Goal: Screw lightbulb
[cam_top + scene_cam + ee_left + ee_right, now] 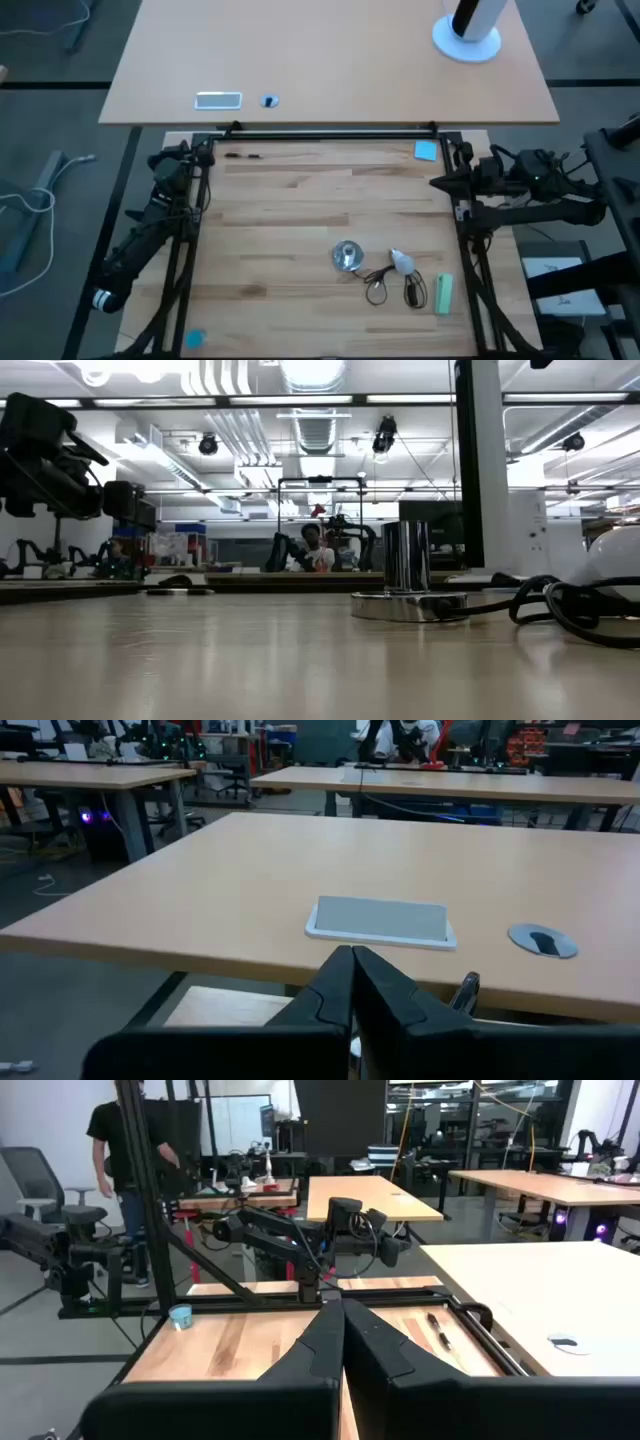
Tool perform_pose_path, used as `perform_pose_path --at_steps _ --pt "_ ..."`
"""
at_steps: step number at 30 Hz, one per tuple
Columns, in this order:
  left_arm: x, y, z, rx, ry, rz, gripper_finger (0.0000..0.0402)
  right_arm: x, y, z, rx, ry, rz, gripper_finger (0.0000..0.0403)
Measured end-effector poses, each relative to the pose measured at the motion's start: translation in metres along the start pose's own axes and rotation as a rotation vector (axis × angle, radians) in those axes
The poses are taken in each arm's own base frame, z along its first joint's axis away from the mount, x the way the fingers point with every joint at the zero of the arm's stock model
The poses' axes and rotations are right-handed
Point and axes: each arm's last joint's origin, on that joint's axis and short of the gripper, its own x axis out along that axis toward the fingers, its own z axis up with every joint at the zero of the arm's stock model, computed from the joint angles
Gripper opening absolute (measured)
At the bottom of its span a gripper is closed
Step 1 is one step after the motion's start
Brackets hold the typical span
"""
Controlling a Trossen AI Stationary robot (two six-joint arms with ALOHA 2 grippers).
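From the low camera I get only a sliver of the lightbulb (618, 560): a pale rounded shape cut off at the picture's right edge, with loops of black cord (560, 605) in front of it, so I cannot see its screw base there. The socket (408, 600) shows more clearly as a shiny upright cylinder on a flat round base. Neither wrist camera shows me the bulb at all; my left one looks out over a neighbouring desk with a grey plate (380, 921) set into it, and my right one looks across the table toward the other arm, with a person standing in the room beyond.

From overhead, the lightbulb (402, 262) lies on its side on the wooden table (300, 200), just beside the socket (346, 256) and near a pale green block (443, 293), with the cord (378, 288) coiled between them. Whether the bulb touches the cord I cannot make out.

The left gripper (351, 965) sits parked at the table's far left corner, its fingers pressed together on nothing. The right gripper (341, 1312) is parked at the far right edge, its fingers likewise closed and empty. Both are well apart from the bulb, which rests toward the near right part of the table, closer to the right arm's side.
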Motion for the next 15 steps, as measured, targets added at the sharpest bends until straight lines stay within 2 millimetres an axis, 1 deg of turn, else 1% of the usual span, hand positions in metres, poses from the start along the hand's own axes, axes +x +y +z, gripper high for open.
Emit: perform_pose_path --at_steps 15 --pt "0.0000 -0.0002 0.0000 0.000 0.001 -0.007 0.0000 0.0001 0.0000 0.0000 0.000 0.000 0.000 0.0000"
